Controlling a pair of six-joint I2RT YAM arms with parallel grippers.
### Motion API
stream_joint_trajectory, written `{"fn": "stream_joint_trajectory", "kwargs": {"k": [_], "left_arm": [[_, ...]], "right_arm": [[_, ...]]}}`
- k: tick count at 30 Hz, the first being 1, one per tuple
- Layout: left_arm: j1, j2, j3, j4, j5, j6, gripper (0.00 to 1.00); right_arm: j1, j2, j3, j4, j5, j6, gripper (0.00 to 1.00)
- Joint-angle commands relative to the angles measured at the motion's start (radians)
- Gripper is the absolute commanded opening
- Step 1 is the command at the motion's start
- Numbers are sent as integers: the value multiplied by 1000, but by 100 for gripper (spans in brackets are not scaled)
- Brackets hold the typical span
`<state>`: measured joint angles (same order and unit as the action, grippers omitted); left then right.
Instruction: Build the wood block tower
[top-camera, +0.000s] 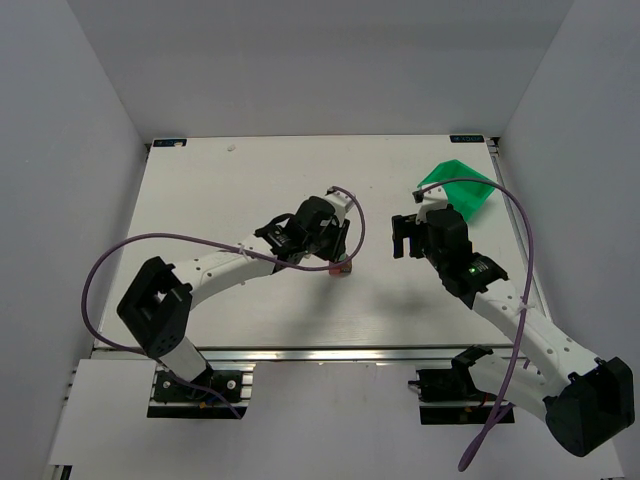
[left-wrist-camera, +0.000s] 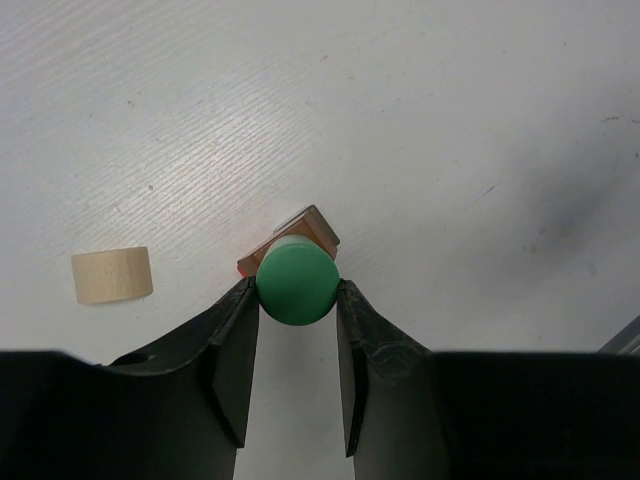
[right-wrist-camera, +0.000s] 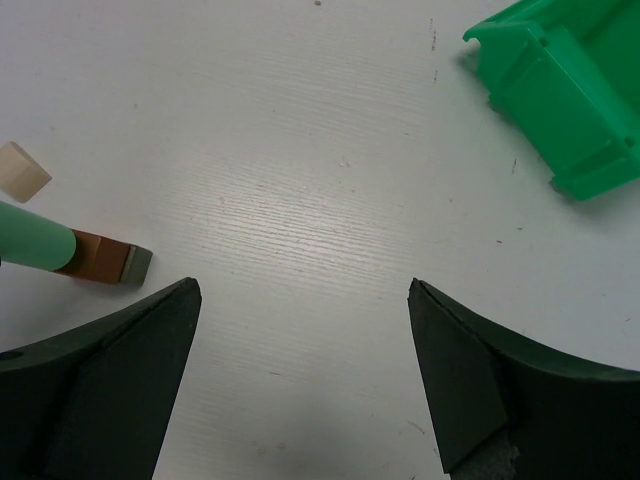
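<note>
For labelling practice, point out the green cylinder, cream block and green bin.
green cylinder (left-wrist-camera: 297, 282), left wrist view, end face.
cream block (left-wrist-camera: 112, 275), left wrist view, side.
green bin (right-wrist-camera: 560, 100), right wrist view, wall.

light: bright, even, overhead | shadows: soft, on table (top-camera: 220, 180) | glare: near edge | focus: sharp

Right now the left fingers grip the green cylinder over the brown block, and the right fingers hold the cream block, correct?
No. The right wrist view shows the right fingers open and empty; the cream block lies on the table. The left fingers do grip the green cylinder.
</note>
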<state>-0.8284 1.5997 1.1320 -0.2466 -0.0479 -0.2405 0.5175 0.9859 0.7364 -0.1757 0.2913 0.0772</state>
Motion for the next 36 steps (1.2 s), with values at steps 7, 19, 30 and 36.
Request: {"fn": "stream_joint_trajectory", "kwargs": {"k": [7, 19, 30, 36], "left_arm": [[-25, 3, 58, 7, -75, 18, 0], [-41, 23, 80, -8, -64, 15, 0], [-46, 22, 77, -17, -66, 9, 0], [-46, 19, 74, -30, -76, 1, 1]], "right_arm": [[1, -21, -9, 25, 28, 16, 89], [1, -18, -12, 18, 39, 12, 90], [1, -16, -17, 15, 40, 1, 89], [1, -10, -20, 12, 45, -1, 89]]}}
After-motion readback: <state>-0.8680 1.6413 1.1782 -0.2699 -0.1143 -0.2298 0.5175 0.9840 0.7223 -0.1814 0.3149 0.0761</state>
